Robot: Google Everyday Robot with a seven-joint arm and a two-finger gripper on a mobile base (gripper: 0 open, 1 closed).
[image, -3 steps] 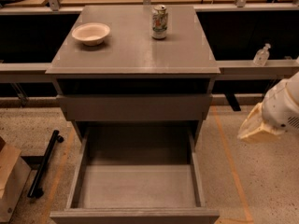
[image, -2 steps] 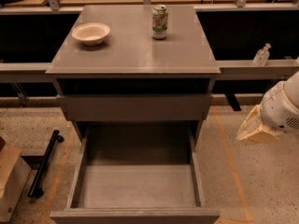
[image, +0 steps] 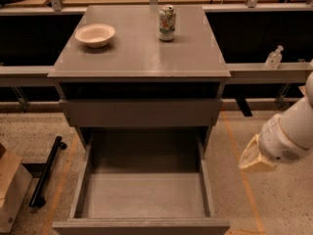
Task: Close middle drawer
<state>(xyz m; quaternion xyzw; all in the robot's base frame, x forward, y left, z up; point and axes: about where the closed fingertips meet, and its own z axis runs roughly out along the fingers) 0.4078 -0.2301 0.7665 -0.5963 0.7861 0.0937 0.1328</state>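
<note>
Speckled floor (image: 274,209) with orange tape lines runs under one grey table (image: 142,58), whose front carries stacked drawers. I see two fronts: the upper front (image: 142,112) nearly in, and below it the middle drawer (image: 142,197), pulled far out toward the camera, its grey inside in full view. My gripper (image: 253,156) hangs to the right of that drawer, apart from it, on one white arm (image: 288,133); it is closed. One brown box (image: 10,192) and one black bar (image: 46,173) are on the floor at left. On the table stand one white bowl (image: 95,35) and one can (image: 167,22), whose label I cannot read. One clear bottle (image: 274,58) stands on the ledge (image: 254,72) at right. Since a second ago my gripper has sunk lower; the drawer is as far out as it was.
</note>
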